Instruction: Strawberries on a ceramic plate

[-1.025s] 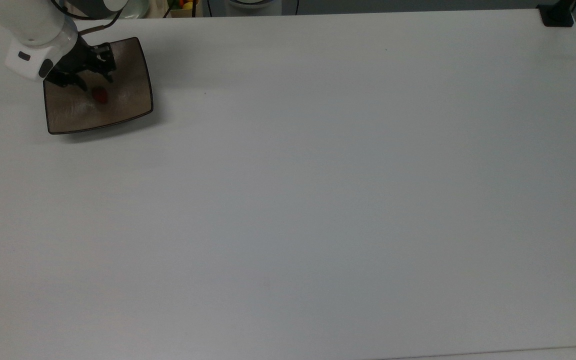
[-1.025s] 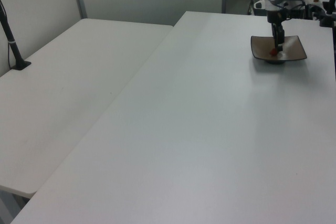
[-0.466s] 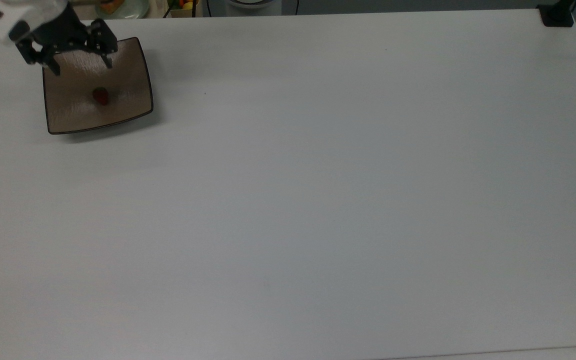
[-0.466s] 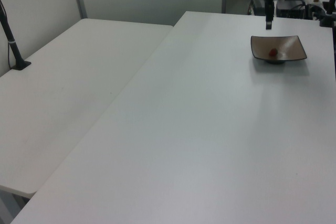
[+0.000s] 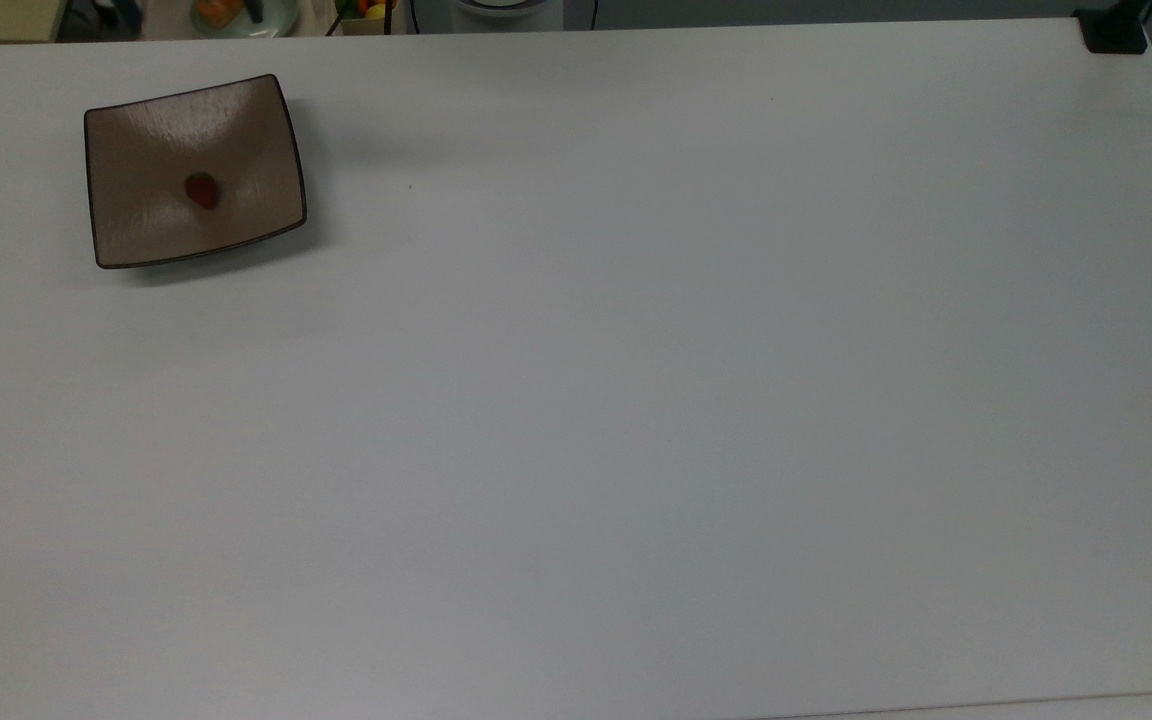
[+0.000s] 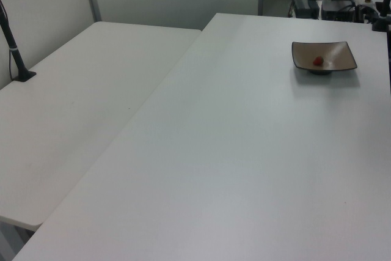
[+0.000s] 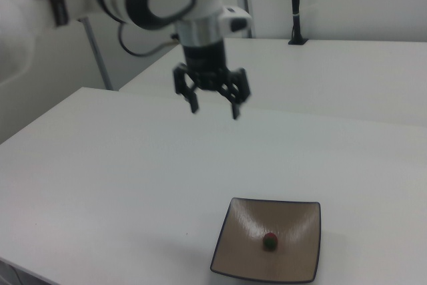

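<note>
A small dark red strawberry (image 5: 201, 191) lies near the middle of the square tan-brown ceramic plate (image 5: 146, 225), at the top view's upper left on the white table. The left view shows the strawberry (image 6: 317, 61) on the plate (image 6: 342, 59) at the far right. In the right view the strawberry (image 7: 269, 240) rests on the plate (image 7: 240, 251) at the bottom, and my gripper (image 7: 214, 107) hangs high above the table, open, with nothing between its fingers, well clear of the plate.
A round pale plate with orange food (image 5: 236, 14) sits beyond the table's far edge in the top view. A black clamp (image 5: 1114, 30) grips the top view's upper right corner. A second white table (image 6: 73, 108) adjoins at the left view's left.
My gripper has risen from just over the strawberry and pulled back away from the plate, to the upper edge of the top and left views. The strawberry stays lying on the plate.
</note>
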{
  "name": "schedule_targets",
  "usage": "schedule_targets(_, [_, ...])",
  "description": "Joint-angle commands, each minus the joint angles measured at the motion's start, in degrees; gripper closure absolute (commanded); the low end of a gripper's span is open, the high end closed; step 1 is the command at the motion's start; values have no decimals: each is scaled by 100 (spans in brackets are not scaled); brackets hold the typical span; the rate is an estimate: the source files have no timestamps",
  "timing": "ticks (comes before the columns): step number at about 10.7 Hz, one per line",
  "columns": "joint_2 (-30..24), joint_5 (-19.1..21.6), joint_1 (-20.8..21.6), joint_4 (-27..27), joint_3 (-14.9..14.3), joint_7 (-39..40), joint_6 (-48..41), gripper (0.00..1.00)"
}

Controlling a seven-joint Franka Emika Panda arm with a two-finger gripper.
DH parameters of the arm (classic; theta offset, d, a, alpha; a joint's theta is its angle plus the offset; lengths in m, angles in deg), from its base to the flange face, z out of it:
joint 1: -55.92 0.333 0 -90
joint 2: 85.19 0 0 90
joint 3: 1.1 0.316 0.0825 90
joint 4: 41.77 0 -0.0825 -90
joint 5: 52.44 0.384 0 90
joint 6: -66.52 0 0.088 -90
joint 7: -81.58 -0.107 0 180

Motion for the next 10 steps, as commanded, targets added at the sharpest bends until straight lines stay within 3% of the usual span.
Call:
schedule_targets(1, [-225,176,250,270,321,-929,-397,0])
schedule_targets(4, [-252,272,883,333,365,-1710,-557,0])
schedule_targets(6, [-217,343,946,281,698,-2054,-470,0])
schedule_targets(10, [-190,325,1192,61,726,-1995,-101,0])
